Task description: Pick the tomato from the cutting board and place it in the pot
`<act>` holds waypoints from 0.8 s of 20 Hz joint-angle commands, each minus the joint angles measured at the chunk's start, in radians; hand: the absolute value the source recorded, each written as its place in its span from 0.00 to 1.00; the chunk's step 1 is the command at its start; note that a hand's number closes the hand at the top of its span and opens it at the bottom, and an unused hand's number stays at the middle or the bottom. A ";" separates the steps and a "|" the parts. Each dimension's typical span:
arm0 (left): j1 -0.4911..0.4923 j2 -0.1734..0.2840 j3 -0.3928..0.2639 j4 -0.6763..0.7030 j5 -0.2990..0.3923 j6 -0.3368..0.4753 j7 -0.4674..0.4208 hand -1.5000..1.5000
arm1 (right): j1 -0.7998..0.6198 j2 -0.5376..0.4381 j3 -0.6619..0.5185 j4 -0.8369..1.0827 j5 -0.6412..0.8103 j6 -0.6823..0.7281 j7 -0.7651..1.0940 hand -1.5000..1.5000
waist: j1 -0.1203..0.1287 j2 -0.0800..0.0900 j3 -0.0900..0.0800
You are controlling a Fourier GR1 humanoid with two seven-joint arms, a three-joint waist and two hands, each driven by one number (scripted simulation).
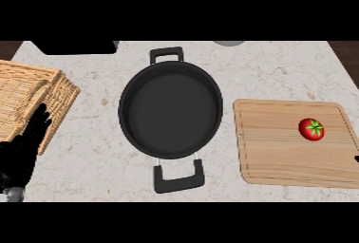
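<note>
Left hand: my left hand [24, 142] is resting at the view's left edge with its fingers straight and up, holding nothing; it is lying over the near corner of the wicker basket [32, 92], clear of the work.
Wicker basket: it is sitting at the far left of the tabletop [91, 152], apart from the pot, so it is playing no part in the move.
Pot: the black pot [170, 111] is lying in the middle with nothing inside, one handle pointing away from me and one towards me, its mouth open to receive from above.
Cutting board: the wooden cutting board [280, 152] is lying just right of the pot, so I am judging the carry to be short.
Tomato: the tomato [312, 128] is sitting on the board's right half, stem up, untouched.
Right hand: a dark speck is showing at the right edge, but I cannot tell what it is; I am judging the pick is not yet begun.
</note>
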 commanded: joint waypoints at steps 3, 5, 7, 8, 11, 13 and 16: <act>0.016 0.015 0.049 0.046 0.020 -0.076 -0.034 0.50 | 0.096 -0.118 0.000 -0.207 0.022 0.142 0.249 0.00 | 0.023 0.005 -0.001; 0.042 -0.004 0.022 -0.049 -0.007 -0.034 0.020 0.50 | 0.050 -0.146 0.010 -0.223 0.024 0.191 0.356 0.00 | 0.034 0.004 0.000; 0.004 0.000 0.031 -0.005 -0.006 -0.050 0.031 0.50 | 0.007 -0.238 -0.015 -0.231 -0.018 0.299 0.434 0.00 | 0.032 0.005 -0.001; 0.011 -0.035 0.002 0.011 -0.026 -0.034 0.007 0.50 | -0.064 -0.278 -0.013 -0.184 -0.053 0.359 0.472 0.00 | 0.043 0.008 -0.001; -0.016 -0.057 -0.014 0.012 -0.049 -0.017 0.021 0.50 | -0.104 -0.296 0.087 -0.182 -0.042 0.450 0.569 0.00 | 0.047 0.011 -0.001; -0.040 -0.014 0.006 -0.001 -0.043 -0.046 0.044 0.50 | -0.130 -0.323 0.143 -0.153 -0.041 0.521 0.641 0.00 | 0.057 0.012 0.000; -0.017 -0.012 0.022 0.031 -0.030 -0.070 0.013 0.50 | -0.214 -0.367 0.181 -0.116 -0.124 0.672 0.750 0.00 | 0.070 0.014 -0.001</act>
